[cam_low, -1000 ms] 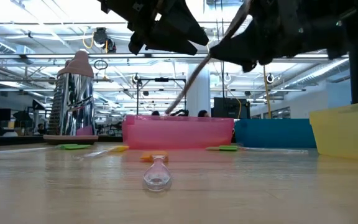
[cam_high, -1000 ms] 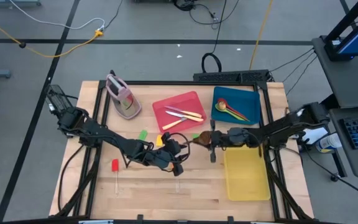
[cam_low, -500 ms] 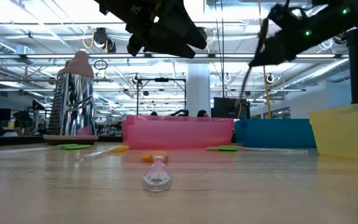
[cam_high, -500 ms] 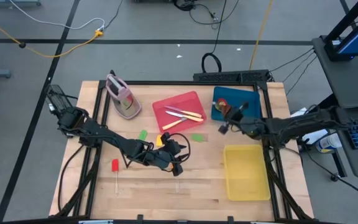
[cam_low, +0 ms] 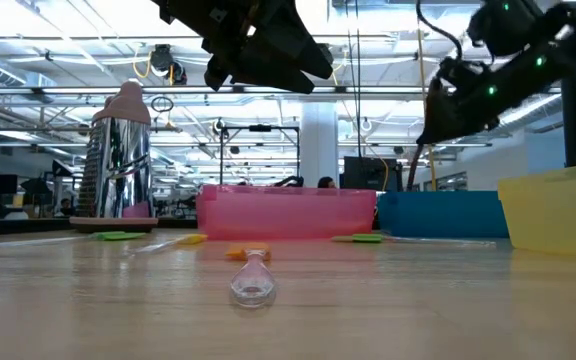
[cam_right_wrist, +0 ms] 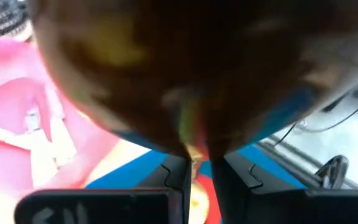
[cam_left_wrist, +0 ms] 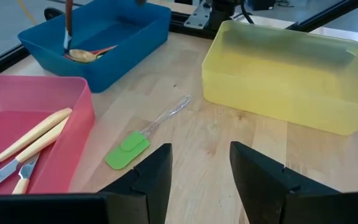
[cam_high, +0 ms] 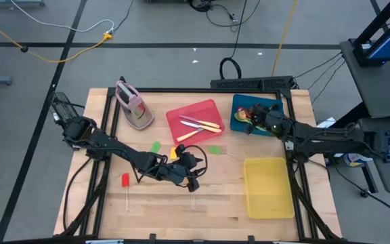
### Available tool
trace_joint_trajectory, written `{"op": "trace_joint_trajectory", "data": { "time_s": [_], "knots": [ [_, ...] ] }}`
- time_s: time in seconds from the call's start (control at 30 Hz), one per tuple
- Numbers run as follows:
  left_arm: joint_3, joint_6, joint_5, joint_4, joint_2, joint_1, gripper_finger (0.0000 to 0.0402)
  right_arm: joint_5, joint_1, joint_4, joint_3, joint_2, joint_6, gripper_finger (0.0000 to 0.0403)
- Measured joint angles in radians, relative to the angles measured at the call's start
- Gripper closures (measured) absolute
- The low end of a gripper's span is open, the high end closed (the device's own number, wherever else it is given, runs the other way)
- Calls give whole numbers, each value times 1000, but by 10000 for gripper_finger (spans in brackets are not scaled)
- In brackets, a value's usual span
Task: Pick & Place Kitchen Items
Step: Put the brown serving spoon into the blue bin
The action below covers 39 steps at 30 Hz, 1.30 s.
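I found the right gripper (cam_high: 257, 119) reaching over the blue tray (cam_high: 276, 108), clamped on a brown spoon (cam_left_wrist: 68, 28); left gripper (cam_left_wrist: 197, 168) hung open mid-surface.

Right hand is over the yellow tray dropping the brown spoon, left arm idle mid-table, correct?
Not the yellow tray. The high view shows the right hand over the blue tray, lowering the brown spoon there; the yellow tray has nothing over it. Left hand does wait mid-table.
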Motion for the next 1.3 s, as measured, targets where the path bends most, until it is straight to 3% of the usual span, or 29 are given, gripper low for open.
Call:
{"op": "trace_joint_trajectory", "data": {
  "time_s": [0.17, 0.27, 0.67, 1.1, 1.3],
  "knots": [
    [0, 0, 2, 0, 0, 0, 234, -101, -127, 362, -160, 0, -41, 364],
    [0, 8, 2, -1, 0, 2, 234, -180, -193, 473, -229, -1, -35, 364],
    [0, 14, 2, 1, 0, 46, 233, -209, -324, 473, -327, 25, 2, 354],
    [0, 11, 21, -24, -1, 58, 233, -229, -322, 535, -320, 24, -78, 240],
    [0, 9, 60, -37, -1, 58, 234, -257, -321, 573, -268, 4, -160, 214]
  ]
}}
